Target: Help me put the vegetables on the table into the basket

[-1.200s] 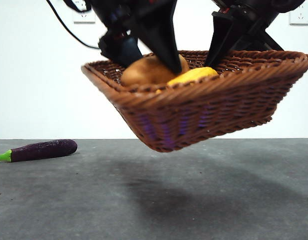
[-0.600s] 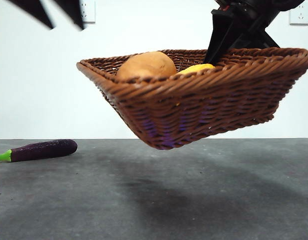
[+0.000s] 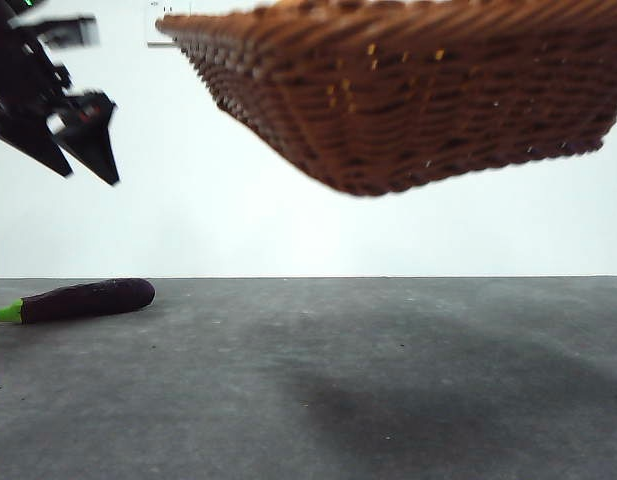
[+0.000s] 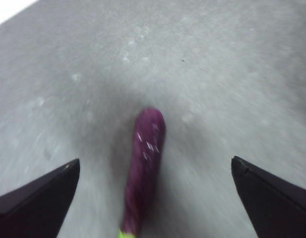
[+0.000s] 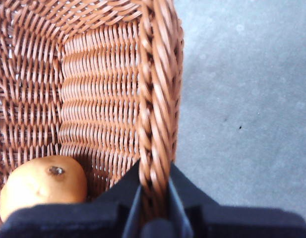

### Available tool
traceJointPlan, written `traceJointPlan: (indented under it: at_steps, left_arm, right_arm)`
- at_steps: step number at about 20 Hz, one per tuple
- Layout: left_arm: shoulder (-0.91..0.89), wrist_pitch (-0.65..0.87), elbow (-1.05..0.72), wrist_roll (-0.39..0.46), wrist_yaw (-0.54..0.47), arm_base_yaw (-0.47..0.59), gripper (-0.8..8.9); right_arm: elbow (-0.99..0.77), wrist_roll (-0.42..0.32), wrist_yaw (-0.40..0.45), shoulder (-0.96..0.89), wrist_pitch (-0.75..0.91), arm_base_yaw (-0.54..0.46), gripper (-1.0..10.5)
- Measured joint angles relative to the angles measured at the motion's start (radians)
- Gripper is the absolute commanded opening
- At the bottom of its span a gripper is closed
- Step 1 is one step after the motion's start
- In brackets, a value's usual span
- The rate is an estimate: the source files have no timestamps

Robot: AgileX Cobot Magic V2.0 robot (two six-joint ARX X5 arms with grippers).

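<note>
The woven basket (image 3: 418,100) hangs high above the table (image 3: 388,380), seen from below. My right gripper (image 5: 155,196) is shut on the basket's rim (image 5: 155,99). The tan-orange potato (image 5: 43,186) lies inside the basket, next to the gripper. The yellow corn lump is hidden. The purple eggplant (image 3: 83,300) with its green stem lies on the table at the far left. My left gripper (image 3: 88,172) is open and empty, in the air above the eggplant. In the left wrist view the eggplant (image 4: 145,163) lies between its wide-spread jaws, below them.
A white wall with power sockets stands behind the table. The basket casts a soft shadow (image 3: 388,400) on the table's middle.
The basket has risen from just above the table to the top of the view. The left arm has left the basket and moved left and down over the eggplant.
</note>
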Motion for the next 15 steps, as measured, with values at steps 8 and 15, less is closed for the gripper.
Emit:
traceJointPlan:
  at_steps: [8,15]
  left_arm:
    - [0.356,-0.221,0.332,0.077,0.016,0.0,5.35]
    - [0.446,-0.2,0.339,0.116,0.016,0.0,5.34]
  right_arm:
    - [0.0,-0.012,0.024,-0.063,-0.048,0.0,-0.1]
    - [0.0,-0.032,0.035,-0.063,-0.081,0.0,-0.1]
